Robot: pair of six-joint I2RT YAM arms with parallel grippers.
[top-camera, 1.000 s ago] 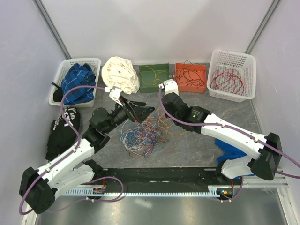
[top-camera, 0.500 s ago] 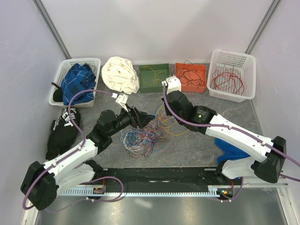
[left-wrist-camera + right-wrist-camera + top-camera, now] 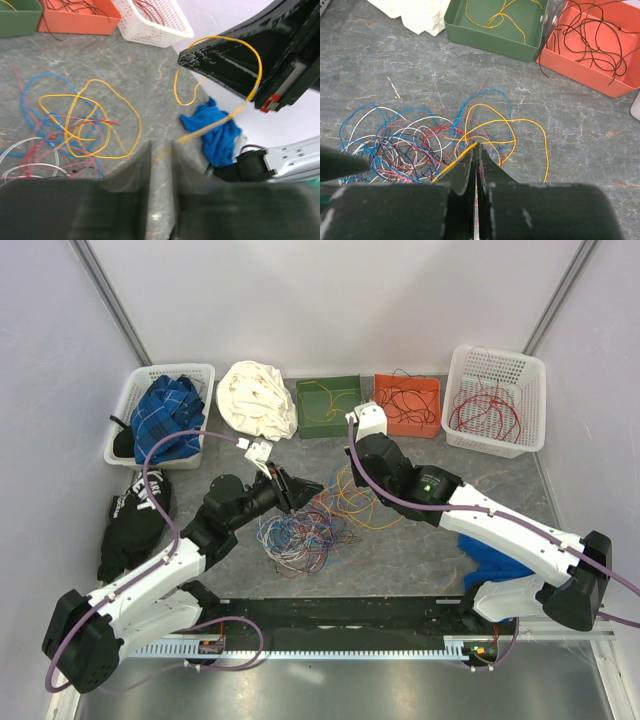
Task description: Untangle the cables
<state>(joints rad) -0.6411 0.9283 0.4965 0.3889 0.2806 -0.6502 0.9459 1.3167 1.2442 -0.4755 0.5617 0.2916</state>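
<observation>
From above: thin red, blue, white and yellow cables (image 3: pixel 300 532) heaped on grey marbled tabletop (image 3: pixel 420 545), just beside left gripper (image 3: pixel 312 487). Left wrist: barely a slit apart around one thin yellow cable (image 3: pixel 220 121); cannot tell whether pinched. Right wrist: right gripper (image 3: pixel 475 150) clamped fully shut on that cable.

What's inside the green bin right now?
A few loose yellow cables lie on the floor of the green bin. The near wall hides the strip of floor just behind it, and the far end is out of the right wrist view.
</observation>
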